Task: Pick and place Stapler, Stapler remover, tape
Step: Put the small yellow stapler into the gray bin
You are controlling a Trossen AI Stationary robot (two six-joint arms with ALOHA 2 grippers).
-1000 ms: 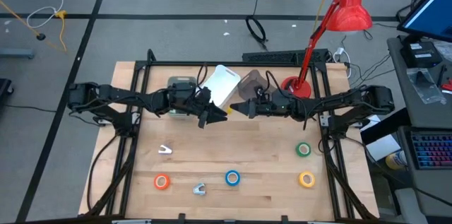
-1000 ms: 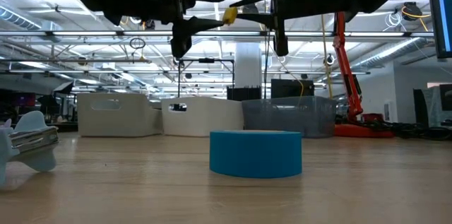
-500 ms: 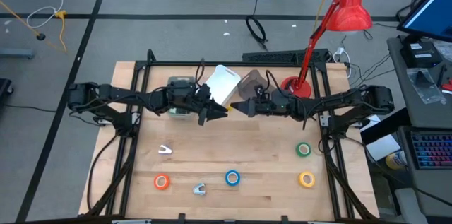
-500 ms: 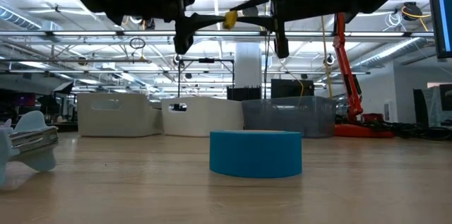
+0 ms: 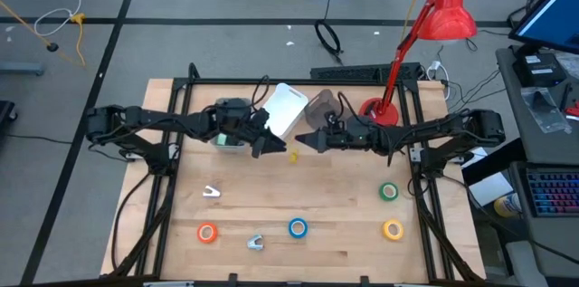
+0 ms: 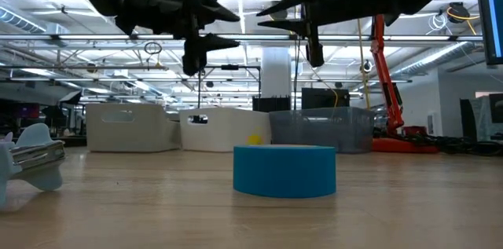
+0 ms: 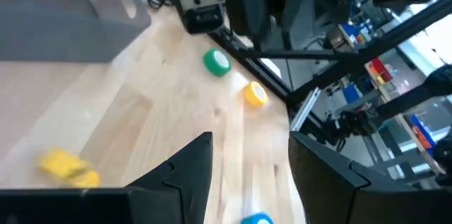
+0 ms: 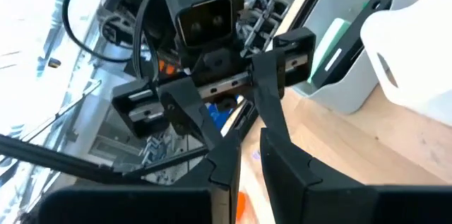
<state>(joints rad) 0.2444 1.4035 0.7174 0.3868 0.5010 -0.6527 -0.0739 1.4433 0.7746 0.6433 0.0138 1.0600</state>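
Note:
Both grippers hang high over the table's middle, tips facing each other. My left gripper (image 5: 274, 148) (image 6: 233, 29) is open, and my right gripper (image 5: 306, 140) (image 6: 262, 17) is nearly shut. A small yellow piece (image 5: 292, 155) (image 7: 68, 167) lies on the wood under the gap between them. Orange tape (image 5: 208, 232), blue tape (image 5: 298, 227) (image 6: 284, 170), green tape (image 5: 389, 191) (image 7: 216, 62) and yellow tape (image 5: 392, 229) (image 7: 255, 95) lie flat on the table. A white staple remover (image 5: 211, 193) and a pale blue one (image 5: 256, 243) (image 6: 31, 159) lie near them. I make out no stapler.
Three bins stand along the far side: a greenish one (image 5: 232, 111), a white one (image 5: 288, 109) and a clear grey one (image 5: 321, 104). A red desk lamp (image 5: 425, 43) stands at the far right corner. Bare wood (image 5: 298, 187) lies between the grippers and the tapes.
The yellow piece, which was up between the two grippers' tips, has fallen to the table below them. My left gripper has drawn back a little toward the table's left.

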